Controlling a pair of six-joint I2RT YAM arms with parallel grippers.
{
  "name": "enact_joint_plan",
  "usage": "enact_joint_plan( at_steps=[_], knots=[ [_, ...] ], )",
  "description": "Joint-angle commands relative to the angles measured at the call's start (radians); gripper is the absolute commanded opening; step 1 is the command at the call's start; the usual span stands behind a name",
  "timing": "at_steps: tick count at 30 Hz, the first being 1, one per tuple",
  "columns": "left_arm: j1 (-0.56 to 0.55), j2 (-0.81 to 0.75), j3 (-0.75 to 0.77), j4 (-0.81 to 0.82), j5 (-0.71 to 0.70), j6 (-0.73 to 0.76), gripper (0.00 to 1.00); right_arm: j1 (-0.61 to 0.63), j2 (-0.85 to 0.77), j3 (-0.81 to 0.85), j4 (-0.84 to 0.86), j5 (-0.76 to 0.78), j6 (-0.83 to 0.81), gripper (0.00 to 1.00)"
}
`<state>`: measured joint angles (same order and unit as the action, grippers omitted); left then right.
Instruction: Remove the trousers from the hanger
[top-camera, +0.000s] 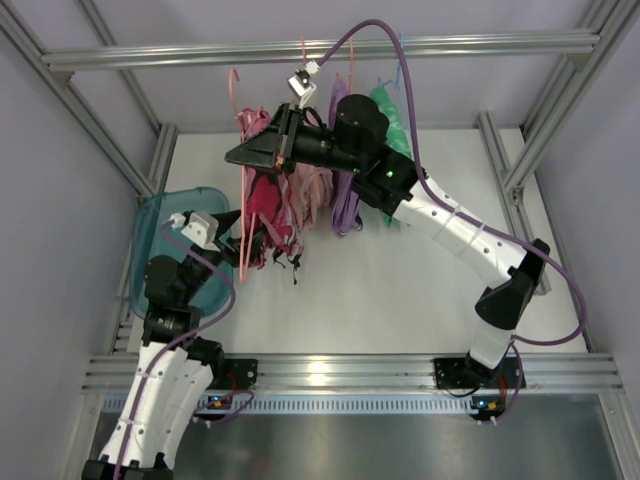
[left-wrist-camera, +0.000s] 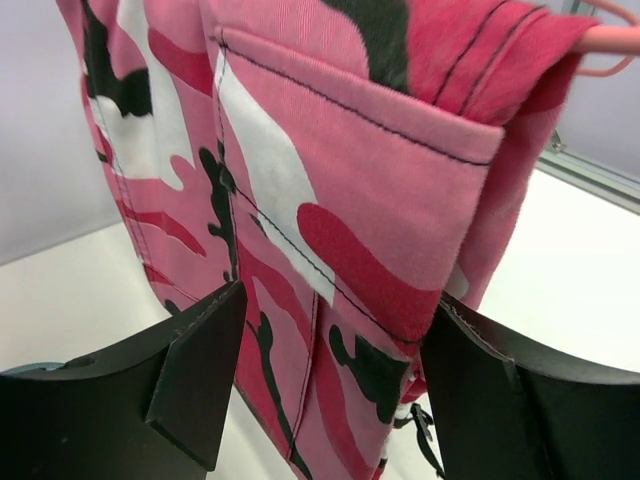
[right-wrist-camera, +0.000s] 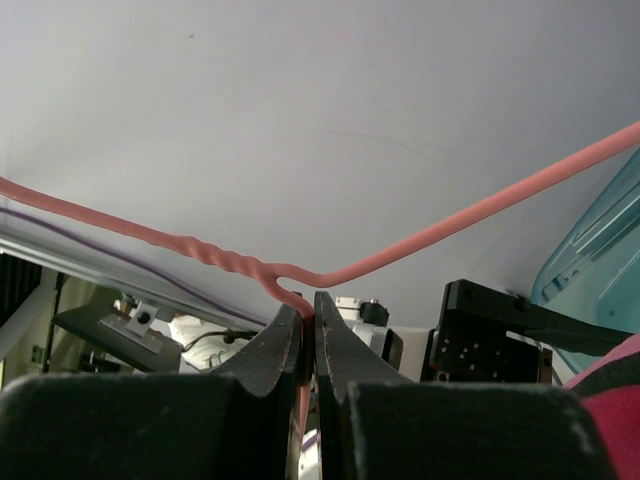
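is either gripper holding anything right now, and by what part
The right gripper pinches the hanger at its neck, beside the twisted wire. The left gripper is open around the trousers, gripping nothing.

White table — one tub on it

The flat white table (top-camera: 400, 290) is framed by aluminium rails (top-camera: 340, 368). A translucent teal tub (top-camera: 152, 225) sits at its far left edge, hard against the side rail. The left arm's base (top-camera: 228, 376) and the right arm's base (top-camera: 470, 372) are bolted along the near rail — well apart.

Pink camouflage trousers (left-wrist-camera: 330, 200) hang draped over salmon wire hanger (right-wrist-camera: 215, 252)
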<state>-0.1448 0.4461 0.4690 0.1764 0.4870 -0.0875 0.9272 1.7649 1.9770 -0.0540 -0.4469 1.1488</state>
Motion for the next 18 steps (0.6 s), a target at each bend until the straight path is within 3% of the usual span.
enact_joint_plan(
  at_steps=[1, 13, 16, 18],
  knots=[
    [-0.001, 0.051, 0.034, 0.052, 0.021, -0.004, 0.73, -0.01, -0.081, 0.039, 0.187, -0.012, -0.02, 0.0],
    [-0.001, 0.034, 0.02, 0.084, -0.034, -0.009, 0.53, -0.01, -0.094, 0.006, 0.189, -0.021, -0.029, 0.0],
    [0.001, 0.02, 0.039, 0.064, -0.018, -0.023, 0.42, -0.011, -0.1, -0.018, 0.187, -0.018, -0.037, 0.0],
    [-0.001, 0.019, 0.049, 0.054, -0.021, -0.032, 0.3, -0.014, -0.104, -0.036, 0.186, -0.016, -0.043, 0.0]
  ],
)
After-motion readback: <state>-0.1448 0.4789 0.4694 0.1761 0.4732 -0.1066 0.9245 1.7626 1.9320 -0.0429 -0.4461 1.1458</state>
